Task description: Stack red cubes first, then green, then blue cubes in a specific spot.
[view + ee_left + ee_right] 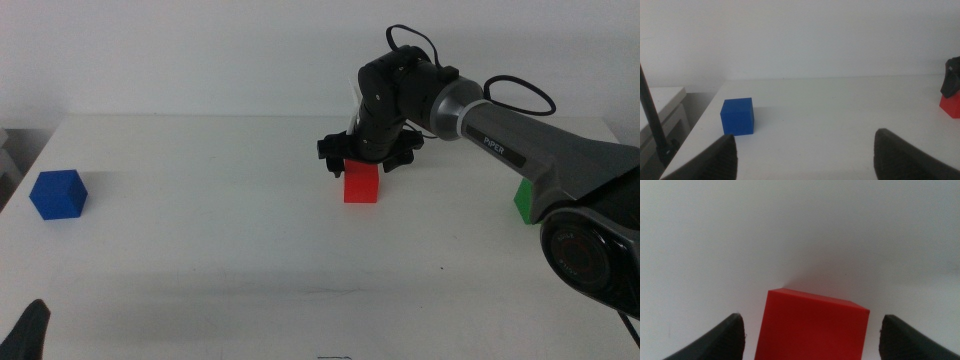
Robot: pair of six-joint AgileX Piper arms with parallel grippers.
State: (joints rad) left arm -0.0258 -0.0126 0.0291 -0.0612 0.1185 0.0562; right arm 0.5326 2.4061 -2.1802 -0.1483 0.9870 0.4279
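A plain white bench (220,250) runs back to a white wall, and no box, tray or other container stands on it; the three cubes sit bare on its surface. The right claw (365,160) hangs low over the middle of the bench, directly above the red cube (361,183), which stands flat on the bench. In the right wrist view its dark jaws are spread wide apart, one on each side of the red cube (812,325), with a clear gap of white bench between each jaw and the cube's faces. The green cube (522,200) sits well off to the side of that claw, partly hidden behind the right arm. The left claw (805,152) waits at the near edge of the bench, jaws apart and holding nothing. The blue cube (737,116) stands on the bench just ahead of it, near one jaw and apart from both; the same blue cube (58,194) is far across the bench from the right claw.
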